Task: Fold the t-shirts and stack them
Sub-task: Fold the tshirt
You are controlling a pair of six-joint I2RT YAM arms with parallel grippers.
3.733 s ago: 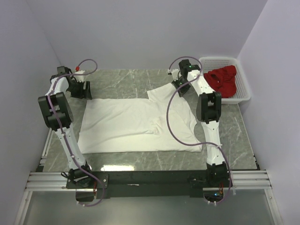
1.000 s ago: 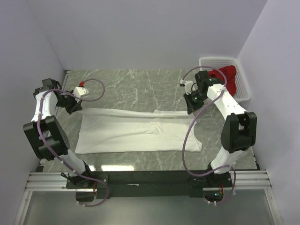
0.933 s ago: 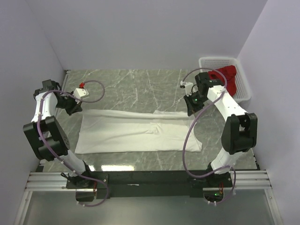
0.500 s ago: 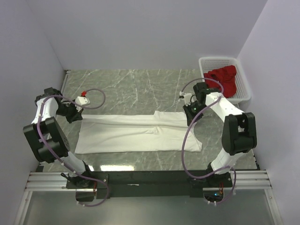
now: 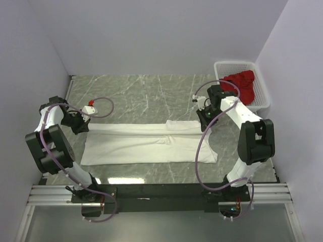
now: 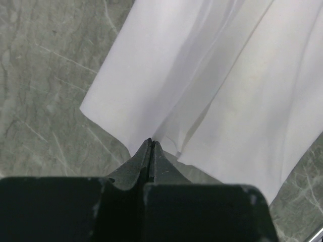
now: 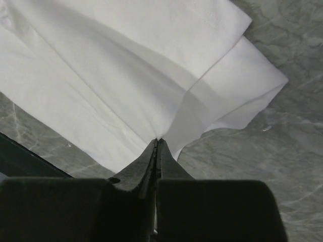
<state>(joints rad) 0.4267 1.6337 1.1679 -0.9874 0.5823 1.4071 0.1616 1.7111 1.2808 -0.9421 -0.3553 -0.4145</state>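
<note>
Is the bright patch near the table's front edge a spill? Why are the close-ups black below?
Top view: likely lamp glare on the glossy table. Left wrist view: the black is the left gripper itself, pinching the white t-shirt. Right wrist view: likewise the right gripper.

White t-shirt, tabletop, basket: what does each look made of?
White t-shirt: soft matte cloth, likely cotton. It lies limp and shows gentle folds and creases in both wrist views.
Tabletop: grey-green slab with a stone look and pale veins, and a slight sheen near the front edge. Real marble or laminate, cannot tell.
Basket: rigid white plastic, judging by its slotted moulded walls.
</note>
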